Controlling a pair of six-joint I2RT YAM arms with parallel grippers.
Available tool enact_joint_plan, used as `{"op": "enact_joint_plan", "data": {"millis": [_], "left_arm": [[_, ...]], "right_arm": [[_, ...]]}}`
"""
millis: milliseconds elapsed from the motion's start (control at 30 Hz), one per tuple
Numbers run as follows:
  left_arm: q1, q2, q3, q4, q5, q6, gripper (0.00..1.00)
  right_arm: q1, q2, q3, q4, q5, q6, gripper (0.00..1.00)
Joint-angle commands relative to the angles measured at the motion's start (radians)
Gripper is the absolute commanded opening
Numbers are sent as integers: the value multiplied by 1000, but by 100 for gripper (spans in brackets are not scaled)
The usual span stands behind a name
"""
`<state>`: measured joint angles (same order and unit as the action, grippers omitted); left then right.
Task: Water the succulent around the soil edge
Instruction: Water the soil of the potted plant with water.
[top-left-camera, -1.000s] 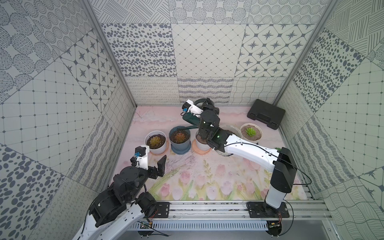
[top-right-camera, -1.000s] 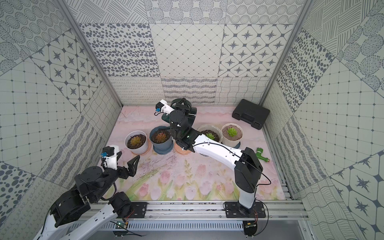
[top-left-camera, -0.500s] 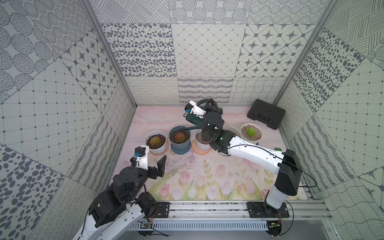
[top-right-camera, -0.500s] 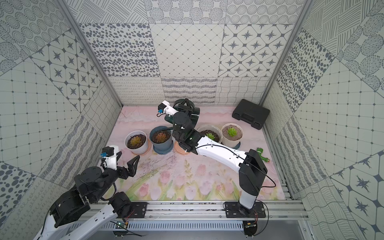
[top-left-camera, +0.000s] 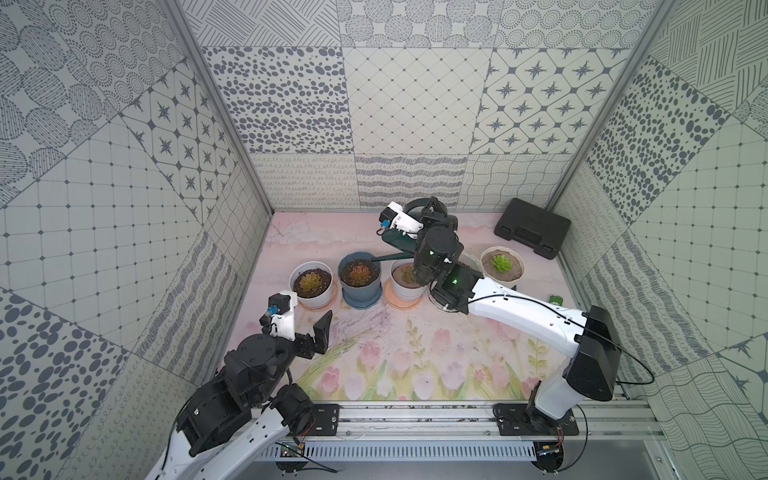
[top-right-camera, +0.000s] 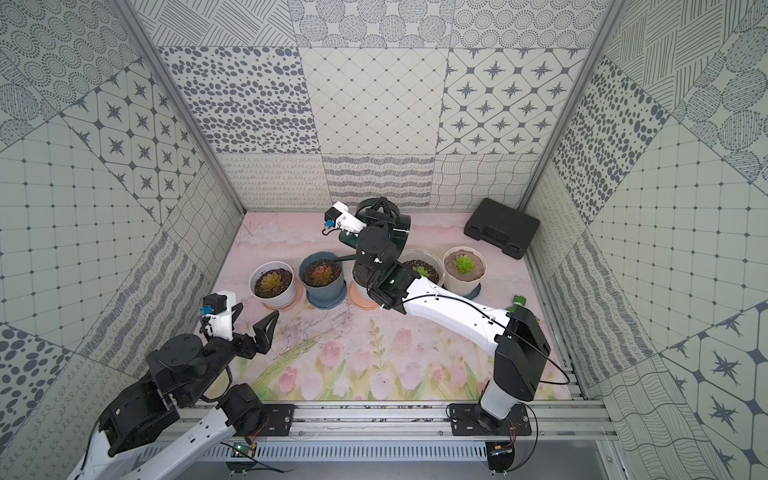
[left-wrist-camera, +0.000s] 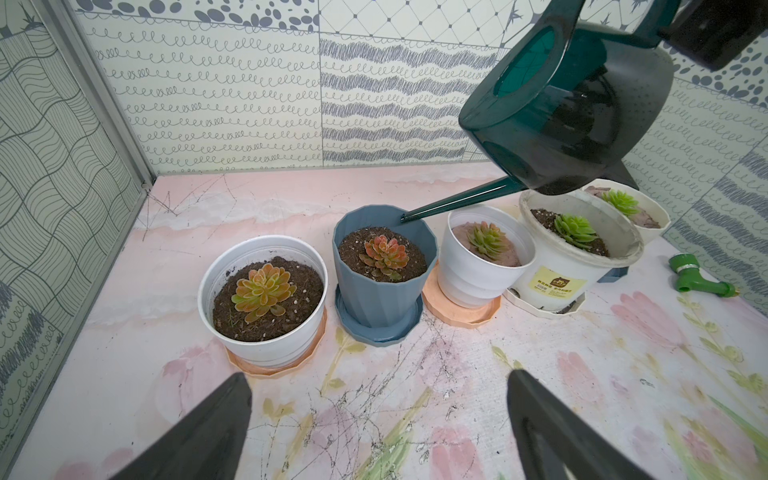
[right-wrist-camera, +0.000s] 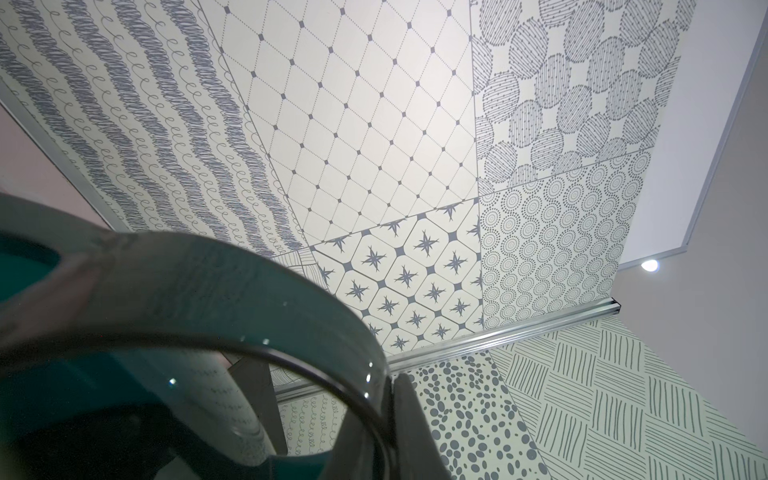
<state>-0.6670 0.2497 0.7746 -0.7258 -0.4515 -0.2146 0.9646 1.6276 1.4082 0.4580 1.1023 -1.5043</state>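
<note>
The succulent (top-left-camera: 501, 263) (top-right-camera: 463, 263) (left-wrist-camera: 619, 202) is a small reddish-orange rosette in a blue-grey fluted pot, second from left in the pot row. Its dark brown soil edge lies bare just inside the lip. My right gripper (top-left-camera: 432, 212) (top-right-camera: 380, 212) (right-wrist-camera: 386, 411) is shut on the handle of a dark teal watering can (top-left-camera: 399, 241) (left-wrist-camera: 573, 108). The can hangs tilted behind the row. Its spout tip (left-wrist-camera: 405, 216) is over the back rim of the blue-grey pot (top-left-camera: 359, 276), just behind the succulent. My left gripper (top-right-camera: 253, 318) (left-wrist-camera: 380, 390) is open and empty, low at the front left.
From left, the row holds a white pot (top-left-camera: 311, 282) with an orange-green rosette, the blue-grey pot, a white pot (left-wrist-camera: 478, 266) with a pinkish-green rosette, a cream pot (top-right-camera: 422, 268) under my right arm, and a white fluted pot with a bright green rosette. A black case (top-left-camera: 532, 227) lies back right, a green nozzle (left-wrist-camera: 698, 282) at the right edge.
My right arm has carried the watering can to the right along the back of the pot row. The left arm has not moved.
</note>
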Motion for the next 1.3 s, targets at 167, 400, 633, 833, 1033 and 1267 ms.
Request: {"op": "enact_joint_plan", "data": {"millis": [167, 400, 633, 833, 1033, 1267], "left_arm": [[1, -7, -4, 21, 11, 0, 99], [1, -10, -3, 22, 10, -2, 99], [1, -13, -5, 23, 13, -3, 99], [1, -20, -12, 39, 43, 3, 99], [1, -5, -20, 75, 229, 21, 99], [2, 35, -19, 99, 462, 43, 99]], "right_arm": [[24, -80, -35, 58, 17, -51, 0], [47, -114, -62, 29, 26, -45, 0], [72, -142, -80, 15, 33, -46, 0], [112, -157, -77, -4, 43, -50, 0], [125, -158, -71, -10, 45, -45, 0], [128, -159, -60, -33, 42, -24, 0]]}}
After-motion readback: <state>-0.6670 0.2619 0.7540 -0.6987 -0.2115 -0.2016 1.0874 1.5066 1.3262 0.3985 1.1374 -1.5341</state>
